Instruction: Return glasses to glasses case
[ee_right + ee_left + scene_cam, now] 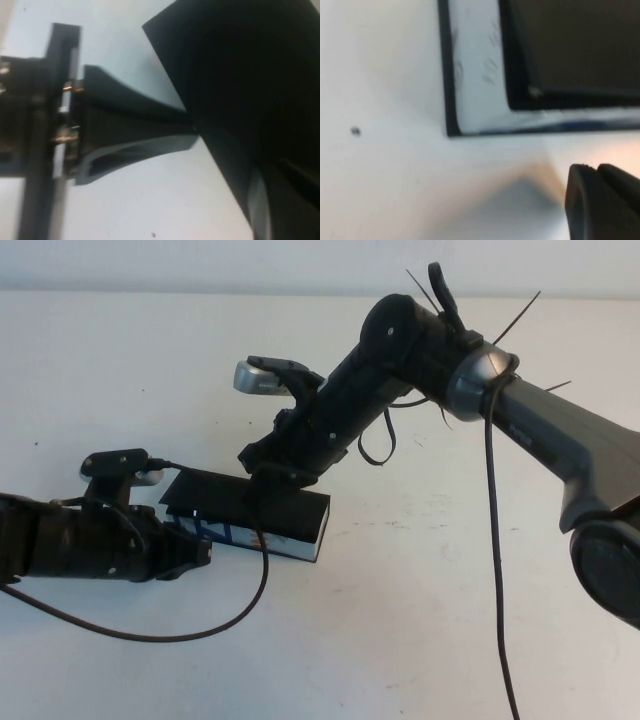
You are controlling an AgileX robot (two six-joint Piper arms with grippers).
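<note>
The right gripper (268, 472) presses the glasses case (250, 512) lid at centre frame; the left gripper (195, 555) sits against its white front, lower left. Both grippers are shut.

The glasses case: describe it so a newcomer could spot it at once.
On the white table, look left of centre, where both black arms meet. The glasses case is the rectangular black box with a white, blue-and-orange printed front side. The left gripper sits at its front left end and the right gripper comes down on its flat black top; nothing else there is box-shaped.
</note>
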